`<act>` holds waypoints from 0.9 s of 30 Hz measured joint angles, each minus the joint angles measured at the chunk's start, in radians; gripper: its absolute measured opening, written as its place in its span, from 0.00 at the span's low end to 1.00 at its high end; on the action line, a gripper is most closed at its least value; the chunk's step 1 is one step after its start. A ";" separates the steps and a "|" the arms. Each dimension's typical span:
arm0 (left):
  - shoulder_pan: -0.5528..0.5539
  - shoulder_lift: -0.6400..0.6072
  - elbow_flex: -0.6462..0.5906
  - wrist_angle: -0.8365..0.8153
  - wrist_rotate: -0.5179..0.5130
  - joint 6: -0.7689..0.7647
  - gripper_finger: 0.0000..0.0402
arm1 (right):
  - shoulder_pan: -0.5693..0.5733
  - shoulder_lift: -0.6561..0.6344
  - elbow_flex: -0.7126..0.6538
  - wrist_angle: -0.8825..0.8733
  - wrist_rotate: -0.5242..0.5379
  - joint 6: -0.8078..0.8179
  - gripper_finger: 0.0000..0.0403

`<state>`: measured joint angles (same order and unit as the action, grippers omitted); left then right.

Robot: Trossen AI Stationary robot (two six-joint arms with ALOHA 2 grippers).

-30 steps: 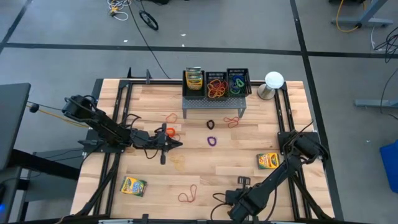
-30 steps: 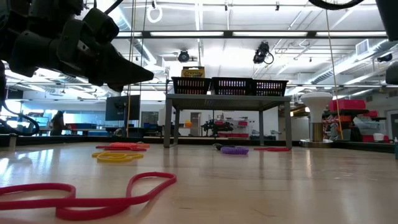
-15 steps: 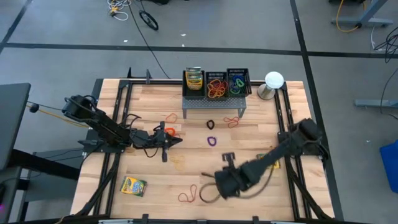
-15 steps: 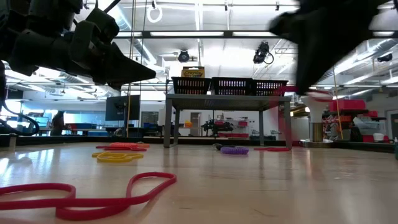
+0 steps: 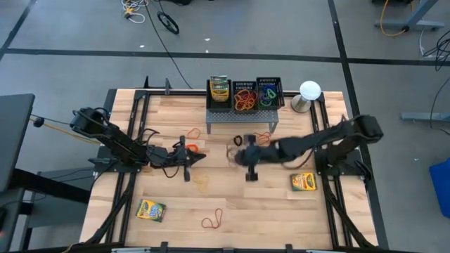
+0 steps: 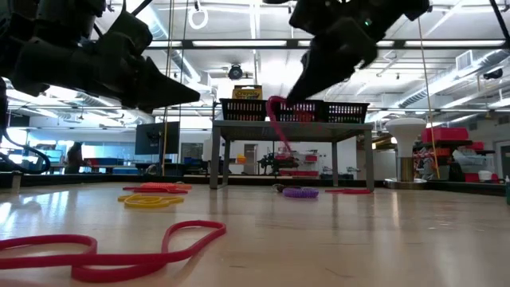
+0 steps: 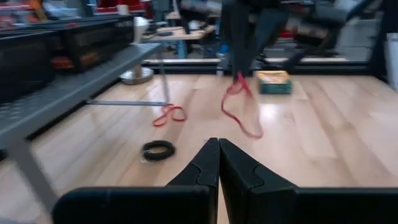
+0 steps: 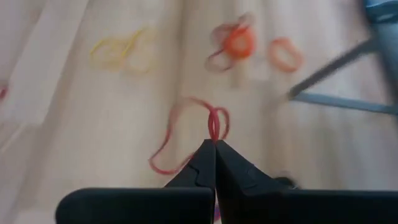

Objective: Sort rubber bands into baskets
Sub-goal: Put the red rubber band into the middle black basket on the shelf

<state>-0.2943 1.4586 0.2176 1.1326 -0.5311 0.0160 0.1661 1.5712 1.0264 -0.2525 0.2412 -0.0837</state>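
Note:
Three black mesh baskets (image 5: 245,95) stand in a row on a grey perforated stand (image 5: 239,119) at the table's far edge. The middle and right ones hold bands; the left one holds a crayon box. My right gripper (image 5: 242,156) hovers over the table's middle, shut on a red rubber band (image 8: 186,140). My left gripper (image 5: 191,157) is shut on nothing, left of the right one. Loose bands lie flat on the table: orange (image 5: 193,132), black (image 5: 238,140), red (image 5: 261,137), yellow (image 5: 202,183), red (image 5: 212,220), purple (image 6: 300,192). My right gripper pinches the red rubber band between its two fingers at a gathered spot (image 8: 214,132) on the loop. The fingers slant downward from above. The band hangs slack below the fingers (image 6: 279,123), lifted clear of the table.
Yellow-green crayon boxes lie at near left (image 5: 150,209) and at right (image 5: 303,182). A white round-topped object (image 5: 309,93) stands right of the baskets. The grey stand's legs reach down to the table beside the black and red bands.
My right gripper has swung from the table's near edge toward its middle and the far side, rising, with the red band now dangling below it. The arm has stretched out leftward. My left arm has kept still.

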 joint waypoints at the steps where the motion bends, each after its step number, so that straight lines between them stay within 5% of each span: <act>1: 0.000 0.000 0.000 0.003 -0.020 -0.004 0.02 | -0.024 -0.024 -0.013 0.020 -0.006 0.000 0.00; 9: 0.002 0.000 0.000 0.050 -0.100 -0.025 0.02 | -0.190 -0.149 -0.024 0.175 0.017 -0.030 0.00; 15: 0.002 0.000 0.000 0.048 -0.154 -0.029 0.02 | -0.298 -0.159 0.053 0.168 0.204 -0.025 0.00; 20: 0.001 0.000 0.000 0.051 -0.167 -0.043 0.02 | -0.400 -0.151 0.100 0.137 0.261 0.046 0.00; 27: 0.002 0.000 0.000 0.047 -0.176 -0.043 0.02 | -0.531 -0.100 0.101 0.136 0.229 0.094 0.00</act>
<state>-0.2928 1.4590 0.2173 1.1801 -0.7067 -0.0266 -0.3653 1.4716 1.1278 -0.1162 0.4705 0.0105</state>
